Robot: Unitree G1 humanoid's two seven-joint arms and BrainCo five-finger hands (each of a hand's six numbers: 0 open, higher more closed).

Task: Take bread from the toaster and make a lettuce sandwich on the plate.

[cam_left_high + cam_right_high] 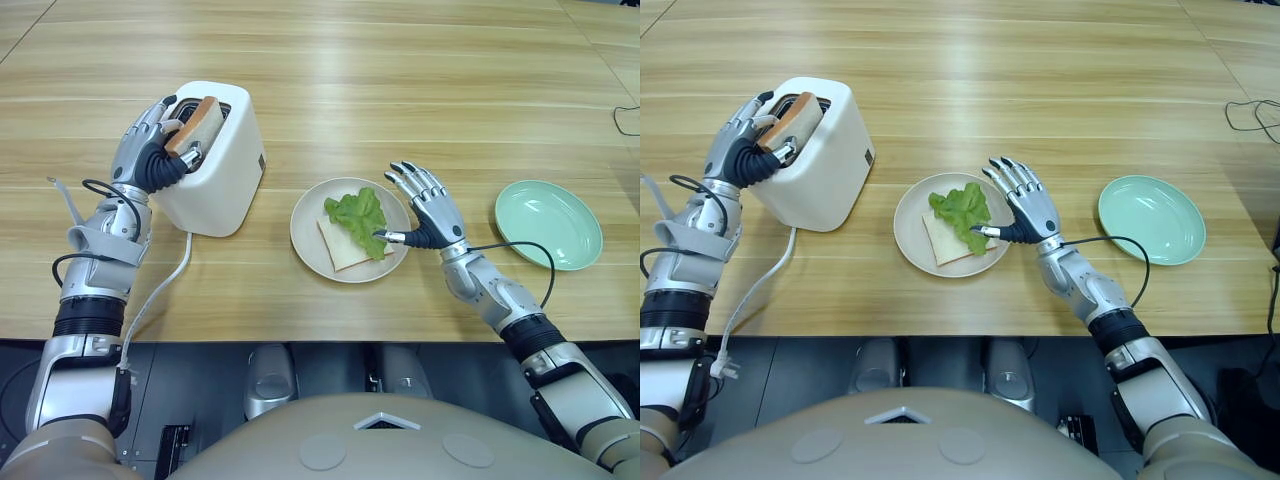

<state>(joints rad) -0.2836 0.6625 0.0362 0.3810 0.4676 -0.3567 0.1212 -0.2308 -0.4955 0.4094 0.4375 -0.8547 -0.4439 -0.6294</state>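
A white toaster [215, 165] stands at the left of the wooden table. A slice of bread [193, 125] sticks up out of its slot, and my left hand [150, 145] is open around that slice. In the middle sits a beige plate [305, 225] holding a slice of bread [340, 250] with a green lettuce leaf [358, 215] on top. My right hand [425, 205] hangs open over the plate's right rim, its thumb reaching over the lettuce edge and its other fingers spread upward.
An empty pale green plate [548, 223] lies at the right. The toaster's white cord [160, 290] runs down toward the table's front edge. A black cable [628, 120] shows at the far right edge.
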